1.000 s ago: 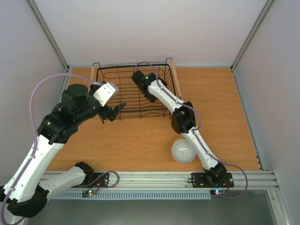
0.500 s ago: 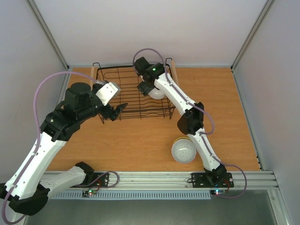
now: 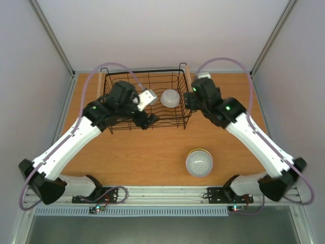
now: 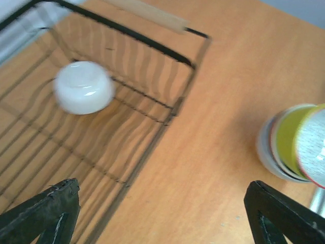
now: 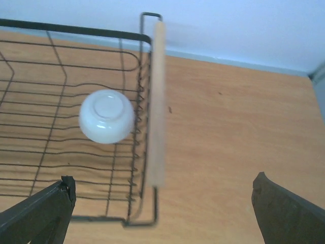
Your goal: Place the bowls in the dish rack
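Loading is at an early stage, by my reading: one small white round bowl (image 3: 170, 98) sits upside down on the wire floor of the rectangular black wire dish rack (image 3: 172, 118), towards its right side, close to the light wooden bar handle (image 5: 156, 101). The other bowls are on the orange-brown wooden surface (image 3: 152, 152), well apart from the rack and nearer the arm bases. They form a nested stack (image 3: 199, 162) with the grey speckled bowl (image 3: 198, 163) on top and the yellow-green bowl (image 4: 289, 140) showing just under it. How many more lie beneath I cannot tell. The left gripper (image 4: 161, 185) hangs over the near wall of the rack with its fingers spread wide and nothing between them; its wrist view takes in both the white bowl and the stack. The right gripper (image 5: 162, 178) hovers just outside the rack's right handle, also spread wide and empty. So neither arm carries anything, and the step in hand looks like the gap between one placement and the next pickup. The next move calls for one arm to travel to the stack and come down over the speckled bowl. It should pinch that bowl's rim without dragging the yellow-green one along, because nested bowls may lift together or tip. The bowl then needs to go into a free part of the rack, clear of the white bowl.
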You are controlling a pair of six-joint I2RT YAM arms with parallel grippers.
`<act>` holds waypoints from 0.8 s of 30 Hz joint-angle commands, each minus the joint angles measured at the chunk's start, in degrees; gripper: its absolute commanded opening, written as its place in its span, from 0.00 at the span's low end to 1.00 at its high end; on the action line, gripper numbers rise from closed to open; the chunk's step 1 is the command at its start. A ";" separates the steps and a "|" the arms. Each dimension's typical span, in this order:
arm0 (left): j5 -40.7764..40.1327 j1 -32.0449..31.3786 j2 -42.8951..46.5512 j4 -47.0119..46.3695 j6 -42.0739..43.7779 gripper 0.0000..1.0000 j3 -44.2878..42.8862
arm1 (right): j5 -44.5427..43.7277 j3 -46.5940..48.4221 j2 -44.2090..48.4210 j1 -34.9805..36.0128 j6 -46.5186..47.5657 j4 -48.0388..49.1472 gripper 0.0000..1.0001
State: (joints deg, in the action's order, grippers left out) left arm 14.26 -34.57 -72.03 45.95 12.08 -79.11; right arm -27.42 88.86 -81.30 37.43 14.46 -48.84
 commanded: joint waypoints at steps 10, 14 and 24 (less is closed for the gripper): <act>10.96 -15.21 -21.82 12.07 -10.59 0.79 -9.88 | -13.04 -24.36 26.67 0.10 -17.54 -11.03 0.97; 9.80 -19.31 -26.88 13.44 -13.90 0.77 -8.61 | -14.15 -27.15 30.64 0.10 -19.31 -14.22 0.98; 9.49 -25.99 -33.30 12.28 -16.78 0.76 -12.70 | -13.02 -28.10 33.92 0.10 -21.41 -16.75 0.99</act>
State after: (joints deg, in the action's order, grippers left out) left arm 22.57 -59.46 -103.35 57.52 -2.37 -87.70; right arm -39.18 61.32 -47.86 37.43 -4.71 -64.16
